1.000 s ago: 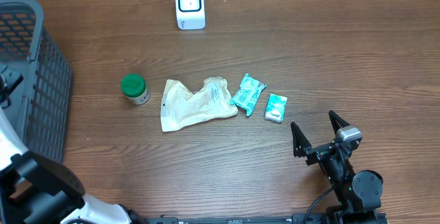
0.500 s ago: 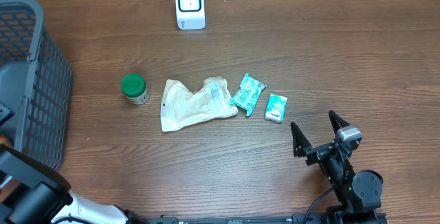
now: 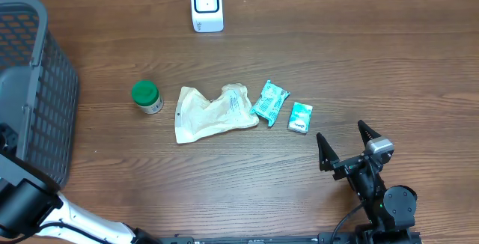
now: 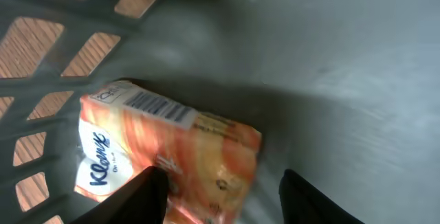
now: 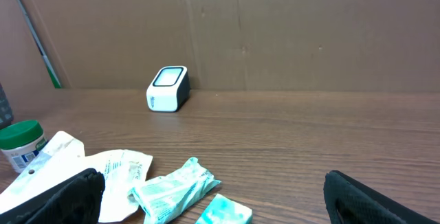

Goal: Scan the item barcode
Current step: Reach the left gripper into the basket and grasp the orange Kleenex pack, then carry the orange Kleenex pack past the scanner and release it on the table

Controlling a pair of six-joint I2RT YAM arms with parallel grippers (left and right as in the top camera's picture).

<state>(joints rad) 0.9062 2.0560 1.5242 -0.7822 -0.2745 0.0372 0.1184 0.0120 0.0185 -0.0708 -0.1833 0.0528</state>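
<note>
Left arm (image 3: pixel 26 203) dropped lower — orange Kleenex pack (image 4: pixel 165 152), barcode (image 4: pixel 159 107) showing.

Open tabletop (image 3: pixel 337 57) runs between scanner (image 3: pixel 206 6) and crumpled bag (image 3: pixel 213 111); the basket (image 3: pixel 52 87) (high mesh walls) blocks the left.

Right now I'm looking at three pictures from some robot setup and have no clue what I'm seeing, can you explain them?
Two robot arms stand at a table, each ending in a two-finger gripper. The overhead picture looks straight down: a white scanner, a green-lidded jar, a crumpled pouch, a teal packet and a small teal pack lie on the wood, beside a grey basket at the left. The right gripper is open and empty. The other two pictures come from cameras on the wrists. The left gripper is down in the basket, jaws apart over an orange tissue pack, apparently not gripping it.
</note>
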